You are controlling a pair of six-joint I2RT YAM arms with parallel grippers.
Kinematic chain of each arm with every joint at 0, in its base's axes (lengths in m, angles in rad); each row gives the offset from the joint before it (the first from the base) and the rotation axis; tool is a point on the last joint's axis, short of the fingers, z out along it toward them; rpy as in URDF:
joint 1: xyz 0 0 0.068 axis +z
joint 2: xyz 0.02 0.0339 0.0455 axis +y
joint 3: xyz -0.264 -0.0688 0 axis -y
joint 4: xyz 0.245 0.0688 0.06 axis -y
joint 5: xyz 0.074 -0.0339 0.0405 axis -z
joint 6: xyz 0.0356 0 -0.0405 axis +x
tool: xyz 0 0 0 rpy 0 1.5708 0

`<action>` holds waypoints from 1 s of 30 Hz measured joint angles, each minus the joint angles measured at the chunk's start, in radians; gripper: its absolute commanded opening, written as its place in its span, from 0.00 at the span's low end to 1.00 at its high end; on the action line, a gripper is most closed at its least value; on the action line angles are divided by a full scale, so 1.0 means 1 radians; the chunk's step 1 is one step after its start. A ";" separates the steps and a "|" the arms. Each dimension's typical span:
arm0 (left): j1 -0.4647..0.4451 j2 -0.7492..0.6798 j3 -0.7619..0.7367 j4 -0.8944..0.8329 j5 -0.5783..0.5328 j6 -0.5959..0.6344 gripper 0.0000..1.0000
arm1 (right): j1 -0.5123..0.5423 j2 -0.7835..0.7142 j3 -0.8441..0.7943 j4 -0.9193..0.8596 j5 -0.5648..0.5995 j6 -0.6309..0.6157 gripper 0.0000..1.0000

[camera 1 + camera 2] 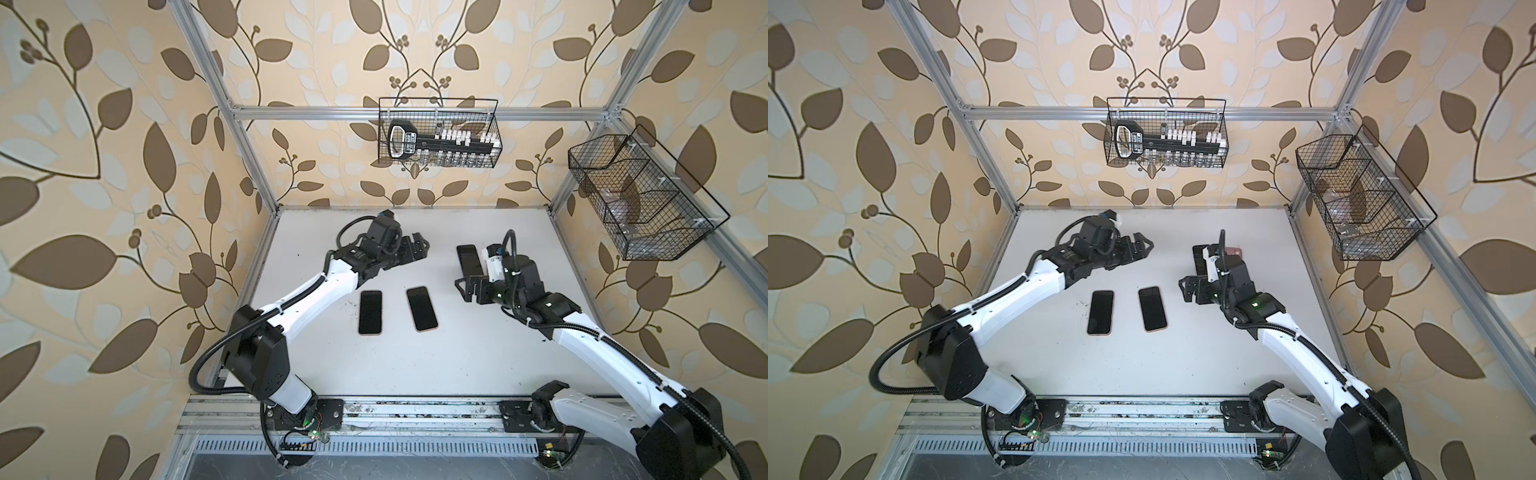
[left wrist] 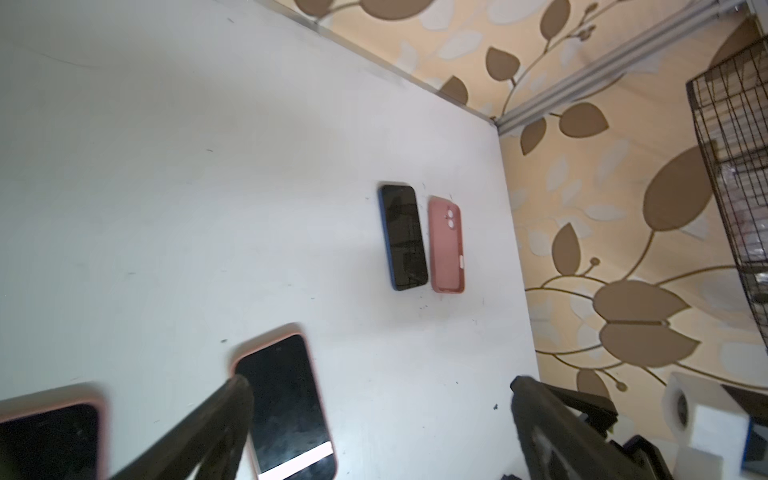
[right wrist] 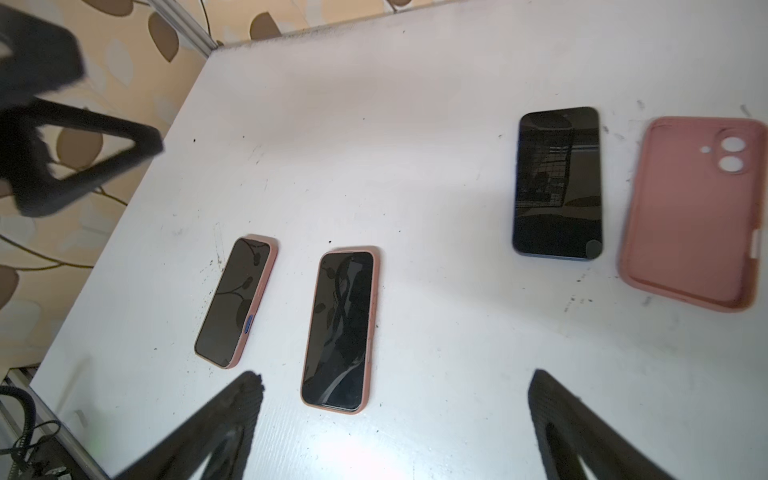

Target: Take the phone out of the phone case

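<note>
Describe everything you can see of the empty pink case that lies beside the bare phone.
The empty pink case looks like matte, soft silicone. It lies flat on the white table, apparently hollow side up. Two round camera holes and a smaller one show the table through; one long edge has a slot. It lies alongside the bare phone, a gap between them.

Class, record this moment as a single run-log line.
left gripper: open, empty | right gripper: open, empty | bare phone: on table beside empty pink case | cased phones: two, screens up
</note>
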 measured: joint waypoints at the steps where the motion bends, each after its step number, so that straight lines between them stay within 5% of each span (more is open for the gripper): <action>1: 0.025 -0.040 -0.025 -0.024 -0.011 0.005 0.99 | 0.036 0.027 0.006 0.003 0.027 0.009 1.00; 13: 0.301 -0.235 -0.142 -0.194 -0.033 0.155 0.99 | 0.302 0.421 0.140 0.062 0.185 0.108 1.00; 30: 0.344 -0.234 -0.240 -0.134 0.071 0.155 0.99 | 0.377 0.647 0.231 0.013 0.269 0.168 1.00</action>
